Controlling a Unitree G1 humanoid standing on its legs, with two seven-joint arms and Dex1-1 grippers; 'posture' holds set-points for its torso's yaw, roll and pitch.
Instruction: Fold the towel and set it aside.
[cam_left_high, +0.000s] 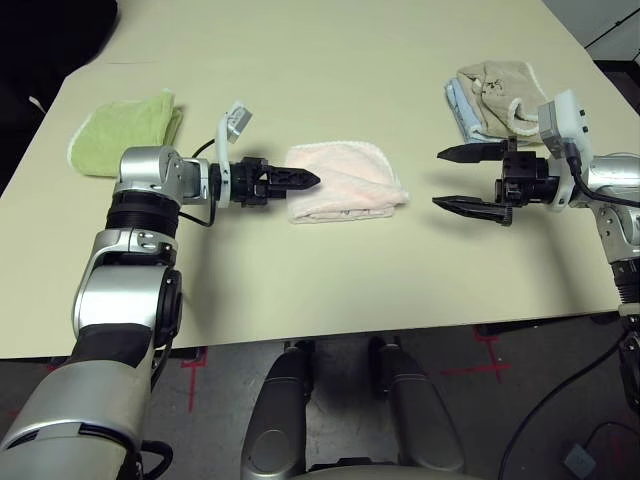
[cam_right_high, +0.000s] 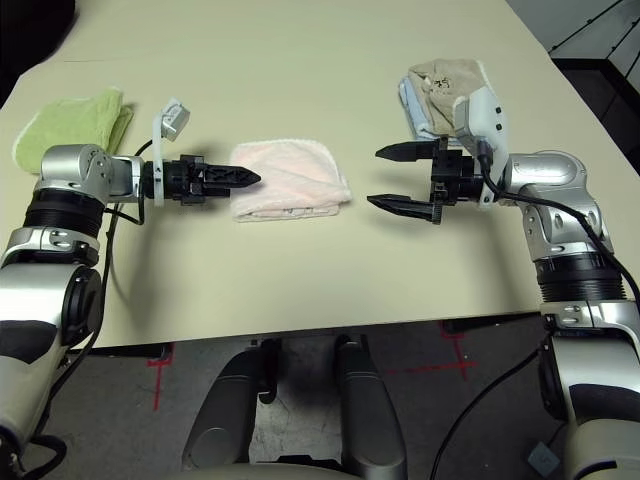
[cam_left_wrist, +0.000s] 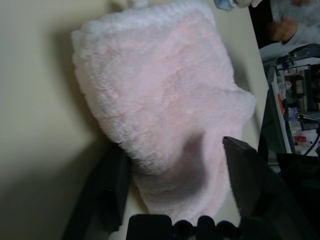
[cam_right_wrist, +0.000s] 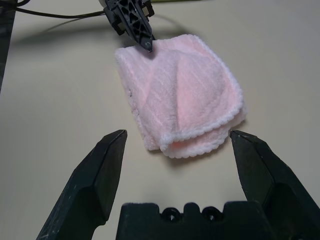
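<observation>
The pink towel (cam_left_high: 345, 178) lay folded over on itself near the middle of the worktop (cam_left_high: 300, 285), between the robot's two hands, its layers a little uneven on the side toward the right arm. The left end effector (cam_left_wrist: 175, 150) was at the towel's left edge, its fingers apart, one on each side of the cloth, with a good gap between them. I couldn't tell whether either finger was touching it. Across from it, the right end effector (cam_left_high: 470, 181) stood wide with nothing between its fingers, pointing at the towel from just beyond its other edge.

Out past the left arm, a light green towel (cam_left_high: 125, 135) lay folded. Behind the right end effector sat a beige towel (cam_left_high: 500, 95) with a blue towel (cam_left_high: 465, 112) partly under it. A person's hand (cam_left_wrist: 284, 29) showed beyond the worktop.
</observation>
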